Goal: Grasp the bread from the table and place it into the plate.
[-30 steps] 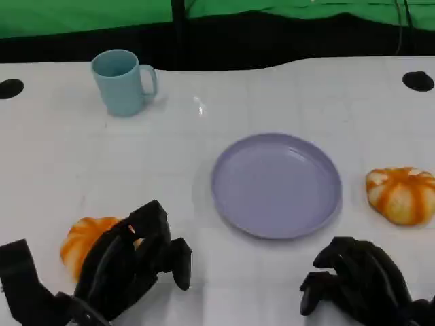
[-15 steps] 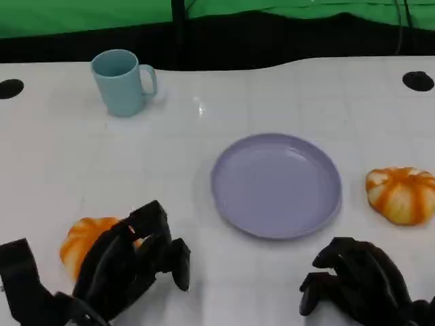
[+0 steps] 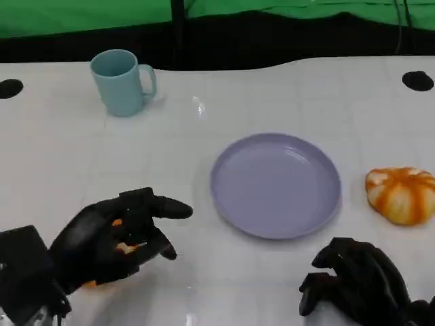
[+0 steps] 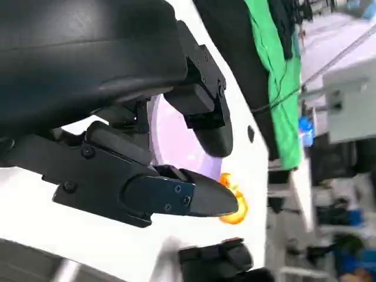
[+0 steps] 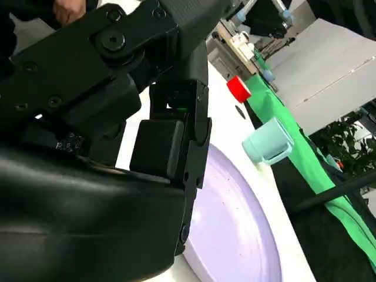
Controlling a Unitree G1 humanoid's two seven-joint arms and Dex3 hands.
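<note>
An orange bread roll lies at the near left of the table, almost wholly covered by my left hand, whose fingers are opening over it so that only orange slivers show between them. A second orange roll with white stripes sits to the right of the lilac plate, apart from its rim; it also appears past my left fingers as a small orange shape. My right hand rests at the near right with its fingers curled in and nothing in them. The plate carries nothing.
A light blue mug stands at the far left, also visible as the mug beyond the plate. A small red object lies further off. Two black round holes mark the table's far corners. Green cloth hangs behind.
My left hand has swung left and down over the bread roll, which lay partly under it before; its fingers are now opening over the roll. The right hand has stayed put.
</note>
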